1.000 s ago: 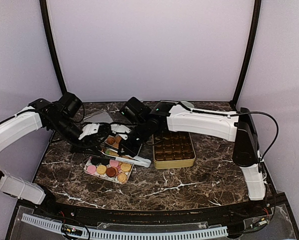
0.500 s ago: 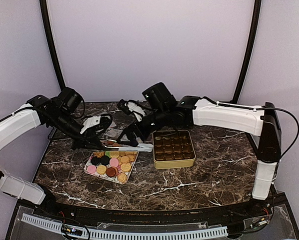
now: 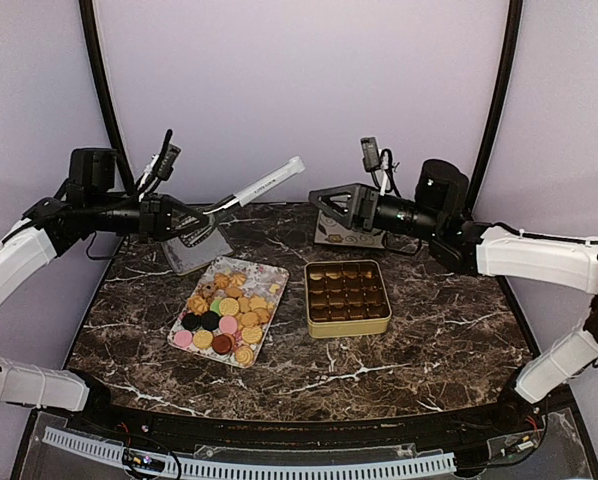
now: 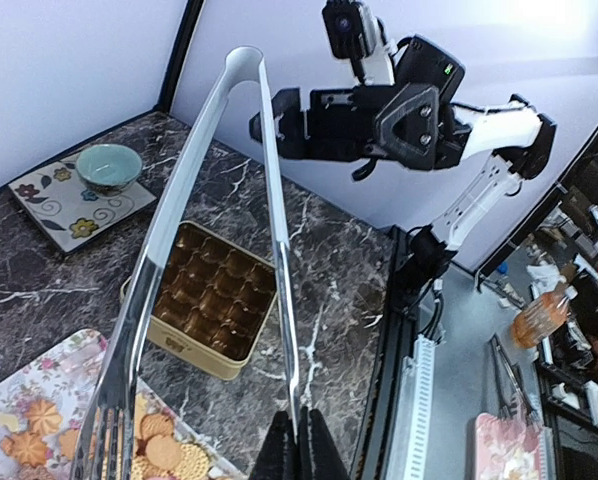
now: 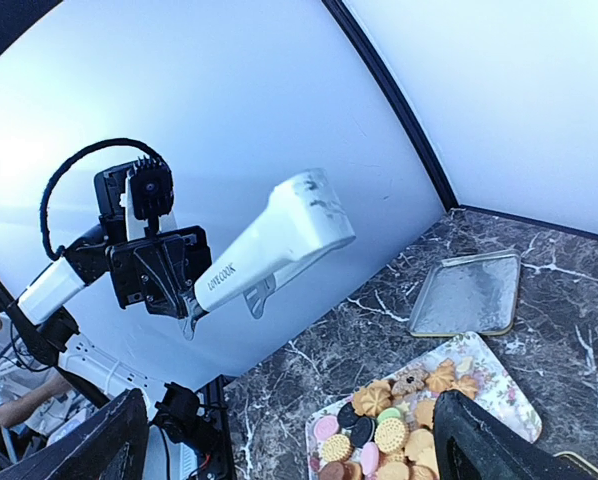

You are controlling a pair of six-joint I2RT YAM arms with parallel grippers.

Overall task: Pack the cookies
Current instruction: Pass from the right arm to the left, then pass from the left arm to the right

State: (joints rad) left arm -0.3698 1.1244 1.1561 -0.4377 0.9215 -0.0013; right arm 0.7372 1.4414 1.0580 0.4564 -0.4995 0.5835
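The cookies lie on a flowery tray, mostly tan with pink, green and dark discs; they also show in the right wrist view and the left wrist view. My left gripper hangs high over the back left of the table, shut on one arm of metal tongs, whose white hinge end points up and right. In the left wrist view that arm runs between my fingers. My right gripper hovers open and empty over the back middle, facing the tongs.
A gold tin with empty moulded cups stands right of the tray. Its lid lies at the back left. A small green bowl on a floral plate sits at the back, below the right gripper.
The right gripper let go of the tongs, opened and pulled back up and right. The left arm lifted the tongs off the tray, up and back.
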